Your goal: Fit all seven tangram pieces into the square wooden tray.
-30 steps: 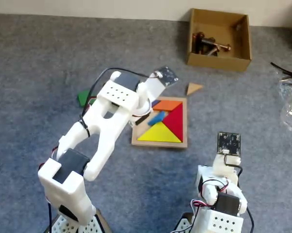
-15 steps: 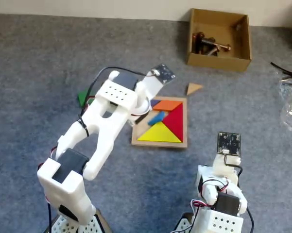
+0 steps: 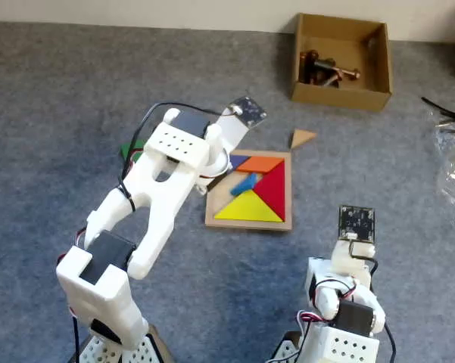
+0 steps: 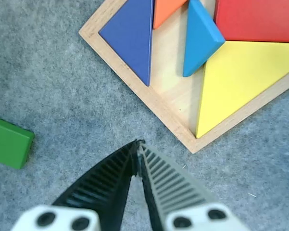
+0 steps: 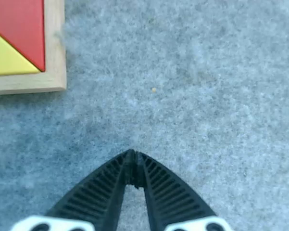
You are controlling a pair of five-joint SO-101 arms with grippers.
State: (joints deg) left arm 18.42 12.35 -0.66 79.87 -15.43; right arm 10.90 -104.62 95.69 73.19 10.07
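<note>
The square wooden tray (image 3: 286, 224) lies mid-table holding a yellow triangle (image 3: 247, 208), a red triangle (image 3: 275, 189), an orange piece (image 3: 262, 163), a dark blue triangle (image 4: 131, 36) and a light blue triangle (image 4: 198, 37) that lies loose and crooked. A green piece (image 4: 8, 143) rests on the carpet left of the tray, partly behind the left arm (image 3: 129, 147). A tan wooden triangle (image 3: 302, 138) lies beyond the tray's far right corner. My left gripper (image 4: 138, 145) is shut, empty, just off the tray's left edge. My right gripper (image 5: 133, 155) is shut over bare carpet near the tray's right corner (image 5: 54, 72).
A cardboard box (image 3: 341, 60) with metal parts stands at the back right. Cables and clear plastic (image 3: 454, 151) lie at the right edge. Grey carpet covers the table.
The left arm has moved only very slightly leftward. The right arm has not moved.
</note>
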